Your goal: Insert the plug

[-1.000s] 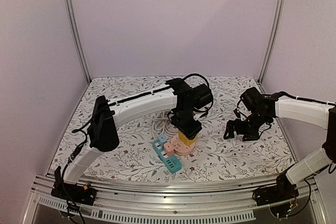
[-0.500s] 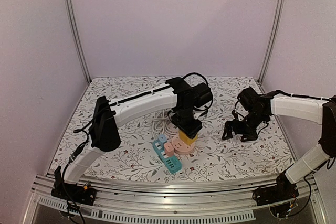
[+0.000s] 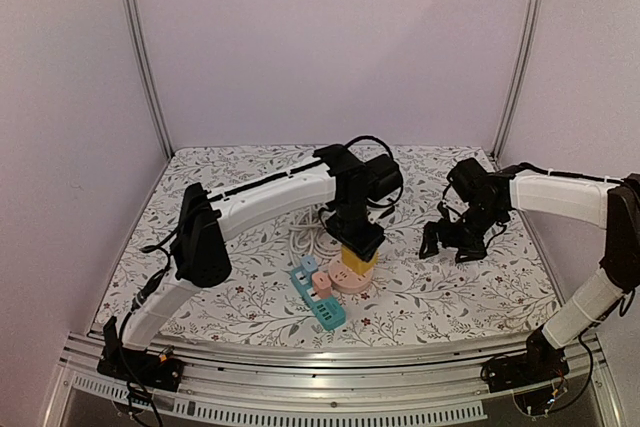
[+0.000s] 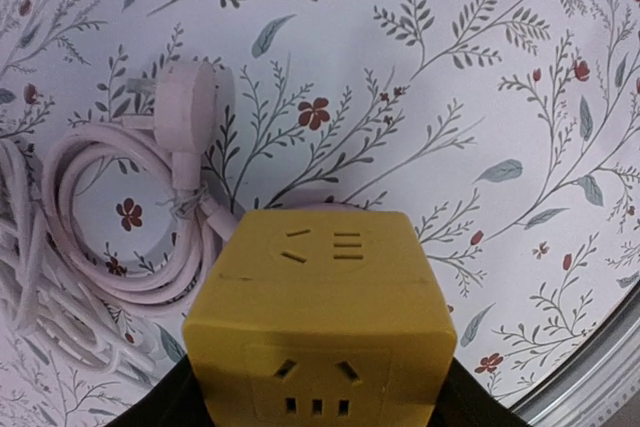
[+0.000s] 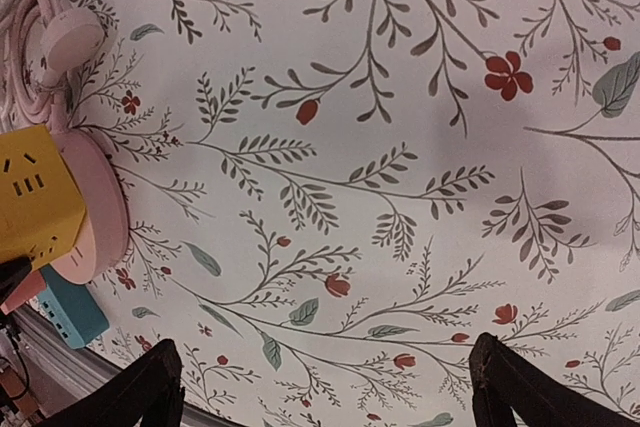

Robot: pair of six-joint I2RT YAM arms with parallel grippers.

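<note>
While the left gripper (image 3: 358, 247) stays clamped, jaws partway closed, on the sides of the yellow cube (image 4: 320, 317), it holds that cube upright over the round pink socket (image 5: 95, 217), much where it was a second ago. Whether the two touch I cannot tell. Just behind lies a coiled white cord (image 4: 110, 227), its plug (image 4: 185, 107) loose on the flowered table (image 5: 400, 147). A teal power strip (image 3: 325, 309) sits in front. Farther right, the right gripper (image 3: 448, 240), jaws wide and empty, has drifted left toward the cube.
</note>
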